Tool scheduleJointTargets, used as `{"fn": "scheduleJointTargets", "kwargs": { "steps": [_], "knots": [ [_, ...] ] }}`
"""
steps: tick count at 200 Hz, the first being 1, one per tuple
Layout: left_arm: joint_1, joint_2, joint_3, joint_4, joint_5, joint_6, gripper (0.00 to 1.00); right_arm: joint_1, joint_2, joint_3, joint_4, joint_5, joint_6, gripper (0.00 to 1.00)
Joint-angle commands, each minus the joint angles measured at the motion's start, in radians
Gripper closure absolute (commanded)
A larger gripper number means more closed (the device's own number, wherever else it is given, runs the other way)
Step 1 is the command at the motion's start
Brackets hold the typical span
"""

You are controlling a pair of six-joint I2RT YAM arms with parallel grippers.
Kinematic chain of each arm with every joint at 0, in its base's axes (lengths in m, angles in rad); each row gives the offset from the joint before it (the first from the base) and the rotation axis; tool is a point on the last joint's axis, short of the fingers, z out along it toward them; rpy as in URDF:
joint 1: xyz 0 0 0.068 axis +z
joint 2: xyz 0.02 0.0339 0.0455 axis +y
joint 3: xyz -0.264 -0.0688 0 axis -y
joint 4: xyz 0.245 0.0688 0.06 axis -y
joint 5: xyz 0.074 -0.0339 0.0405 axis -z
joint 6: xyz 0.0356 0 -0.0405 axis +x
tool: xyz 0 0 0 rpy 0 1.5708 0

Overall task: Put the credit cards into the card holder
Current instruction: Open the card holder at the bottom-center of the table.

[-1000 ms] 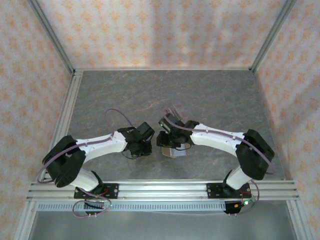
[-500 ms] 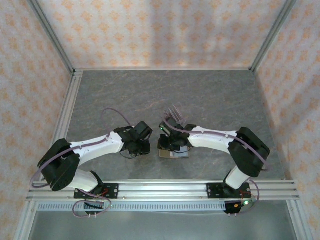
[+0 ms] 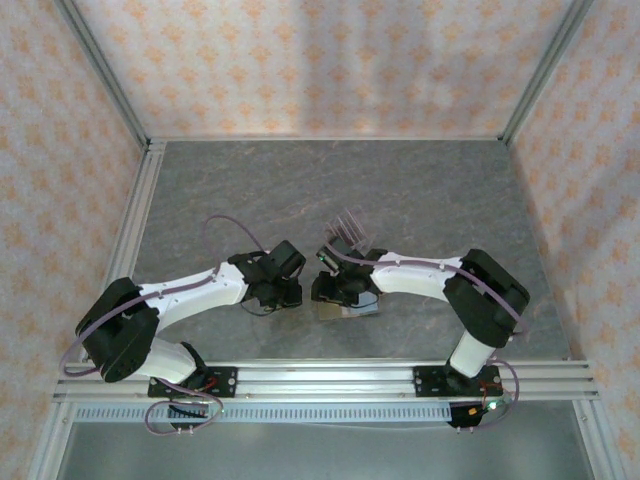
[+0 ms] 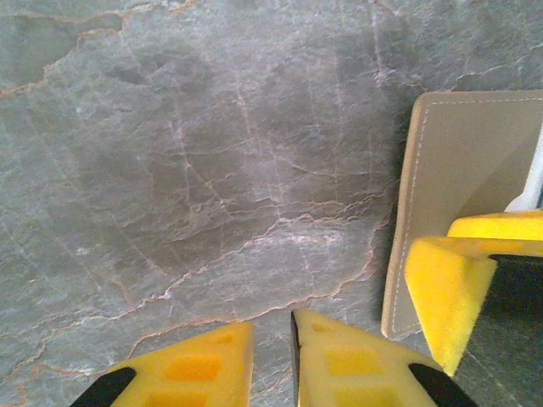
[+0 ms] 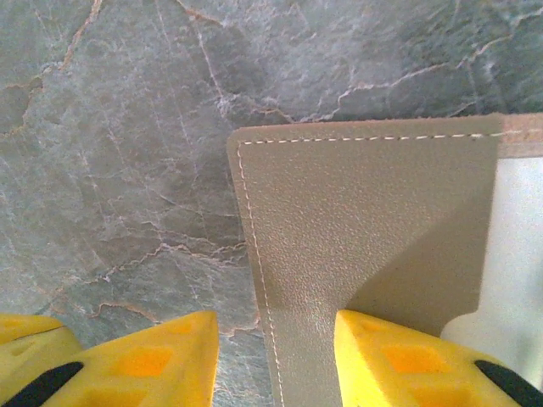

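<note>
The grey stone table [image 3: 420, 190] is carrying the card holder [image 5: 365, 220] flat near its middle
A clear slotted stand [image 3: 350, 228] is standing near the holder, on its far side. The right gripper [image 5: 271, 331] is straddling the holder's edge with jaws open, one finger resting on top, the other by the table, clamping nothing. The left gripper [image 4: 271, 329] is hanging just beside it, jaws barely parted and empty
</note>
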Motion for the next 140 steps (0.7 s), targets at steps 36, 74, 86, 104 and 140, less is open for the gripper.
{"fn": "scheduleJointTargets", "kwargs": {
  "steps": [36, 74, 86, 104, 140],
  "knots": [
    [0.005, 0.031, 0.057, -0.016, 0.020, 0.009, 0.82, -0.060, -0.055, -0.034, 0.081, -0.088, 0.062, 0.71],
    [0.001, 0.057, 0.080, -0.007, 0.032, 0.009, 0.84, -0.077, -0.076, -0.025, 0.037, -0.093, 0.036, 0.87],
    [-0.001, 0.063, 0.092, -0.009, 0.033, 0.008, 0.85, -0.081, -0.084, -0.025, 0.026, -0.090, 0.034, 0.92],
    [-0.013, 0.064, 0.119, -0.017, 0.028, 0.010, 0.85, -0.087, -0.091, -0.023, -0.004, -0.075, 0.029, 1.00],
    [-0.036, 0.077, 0.156, -0.024, 0.023, 0.005, 0.85, -0.099, -0.086, -0.022, -0.082, -0.037, 0.012, 1.00]
  ]
}}
